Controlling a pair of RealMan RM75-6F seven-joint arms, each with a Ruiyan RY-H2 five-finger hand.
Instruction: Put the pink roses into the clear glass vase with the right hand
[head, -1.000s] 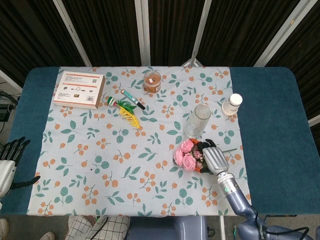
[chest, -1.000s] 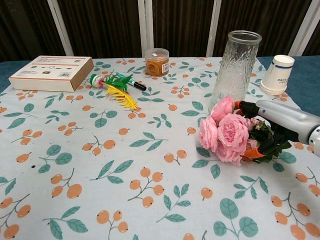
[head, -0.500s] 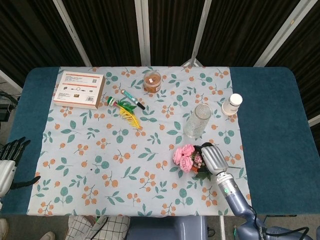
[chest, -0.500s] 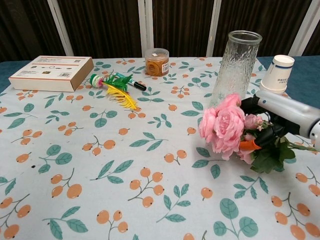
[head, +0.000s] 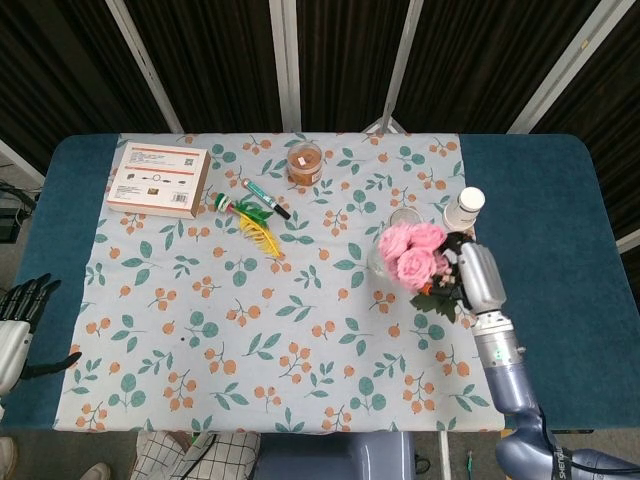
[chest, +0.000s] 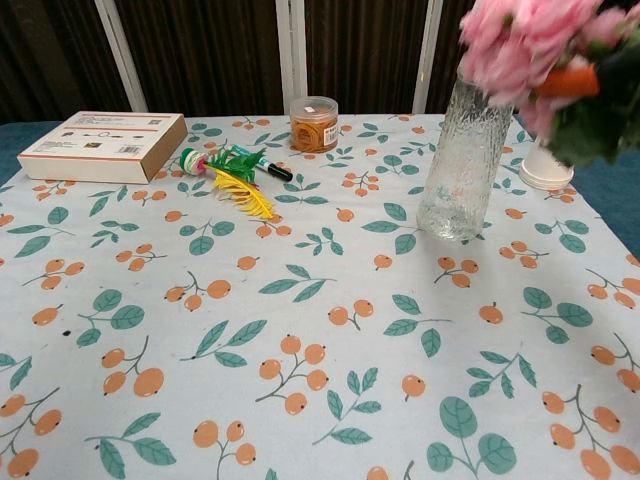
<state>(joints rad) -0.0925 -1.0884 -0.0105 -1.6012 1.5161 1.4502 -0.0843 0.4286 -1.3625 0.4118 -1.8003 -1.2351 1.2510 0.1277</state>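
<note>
1. Pink roses (head: 412, 253) lifted off the surface (head: 300, 330), blooms overlapping the clear glass vase (chest: 462, 160) rim.
2. Grasped by the right robot hand (head: 476, 277).
3. White cup (head: 465, 209) just beside.
4. Left robot hand (head: 20, 315) released, at the surface edge.

We see open cloth across the near half of the bench (head: 250, 370); the vase (chest: 466, 150) and paper cup (head: 464, 209) crowd the right, while box (head: 158, 180), jar (head: 305, 162) and feather toy (head: 250, 213) line the far side

Pink roses (head: 412, 252), leaf-and-orange-berry patterned tablecloth (head: 250, 320)
</note>
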